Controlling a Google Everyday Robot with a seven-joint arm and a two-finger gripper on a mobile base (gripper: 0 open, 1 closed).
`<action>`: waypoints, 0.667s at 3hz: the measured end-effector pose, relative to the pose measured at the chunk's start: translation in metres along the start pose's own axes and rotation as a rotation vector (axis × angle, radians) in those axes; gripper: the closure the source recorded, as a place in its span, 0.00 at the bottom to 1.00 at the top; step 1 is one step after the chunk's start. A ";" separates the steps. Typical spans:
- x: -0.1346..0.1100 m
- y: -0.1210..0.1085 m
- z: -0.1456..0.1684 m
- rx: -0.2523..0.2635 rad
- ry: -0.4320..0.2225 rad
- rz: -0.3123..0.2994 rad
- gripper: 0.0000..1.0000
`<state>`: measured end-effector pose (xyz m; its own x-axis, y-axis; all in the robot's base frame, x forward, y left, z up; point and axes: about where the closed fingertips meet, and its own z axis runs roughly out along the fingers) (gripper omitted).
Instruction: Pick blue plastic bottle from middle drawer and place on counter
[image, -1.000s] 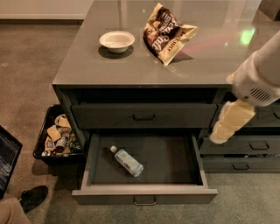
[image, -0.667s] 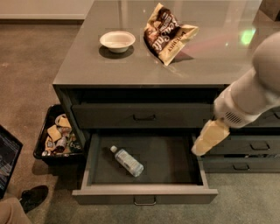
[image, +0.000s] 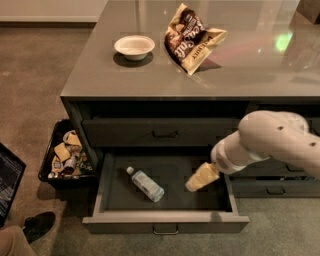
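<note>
gripper (image: 201, 177) at centre-right of frame, pale yellow, hanging inside the open middle drawer (image: 165, 220) over its right half. it points down-left from the white arm (image: 270, 140), which enters from the right edge. released or clenched: cannot tell.

blue plastic bottle (image: 145, 184) lies on its side on the drawer floor, left of centre. white cap toward upper left, base toward lower right. near the gripper, not touching it.

upper drawer (image: 165, 131) closed.

counter (image: 150, 75) fills the upper half of frame. it carries a white bowl (image: 134, 46) at upper left and a crinkled snack bag (image: 192, 39) just right of it, the two apart. green light spot (image: 283, 41) at upper right of the counter.

black bin (image: 64, 155) of packets on the floor at left, beside the cabinet. dark shoe (image: 39, 225) at lower left.
</note>
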<state>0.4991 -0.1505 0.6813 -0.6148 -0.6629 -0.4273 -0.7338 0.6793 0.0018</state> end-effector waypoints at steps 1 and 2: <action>-0.027 -0.009 0.070 -0.032 -0.124 0.019 0.00; -0.068 -0.026 0.129 -0.040 -0.229 -0.022 0.00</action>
<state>0.5974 -0.0825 0.5938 -0.5202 -0.5855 -0.6218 -0.7601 0.6494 0.0244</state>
